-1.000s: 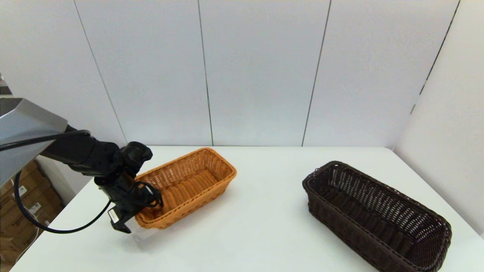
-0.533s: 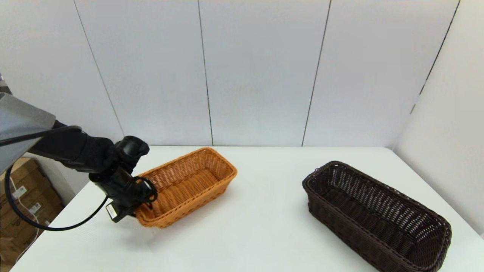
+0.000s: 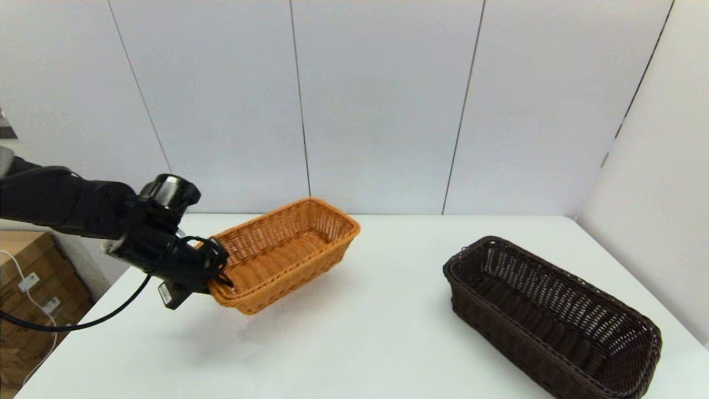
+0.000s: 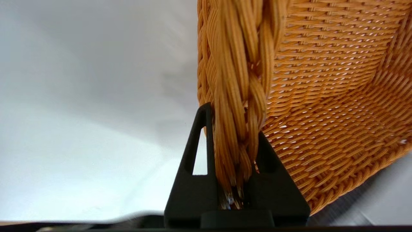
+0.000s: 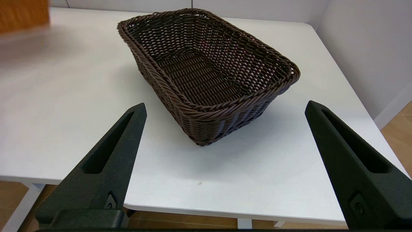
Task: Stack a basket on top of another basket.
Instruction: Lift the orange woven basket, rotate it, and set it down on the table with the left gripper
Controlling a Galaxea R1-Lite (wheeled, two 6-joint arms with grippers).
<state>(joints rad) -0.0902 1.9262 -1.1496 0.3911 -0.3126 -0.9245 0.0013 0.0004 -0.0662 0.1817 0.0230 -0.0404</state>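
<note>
My left gripper (image 3: 217, 279) is shut on the braided rim at the near short end of the orange-tan basket (image 3: 293, 280). It holds that basket up off the white table (image 3: 360, 343), at the left. In the left wrist view the gripper (image 4: 233, 120) shows one finger on each side of the rim of the orange-tan basket (image 4: 322, 96). The dark brown basket (image 3: 515, 332) sits empty on the table at the right. My right gripper (image 5: 225, 103) is open, back from the table's near edge, facing the dark brown basket (image 5: 193, 112) and touching nothing.
Grey wall panels close the table off at the back and right. Cardboard boxes (image 3: 33, 299) stand on the floor beyond the table's left edge. Bare table top lies between the two baskets.
My left gripper has risen with the orange-tan basket, which has left the table and shifted slightly toward the right. The dark brown basket has not moved.
</note>
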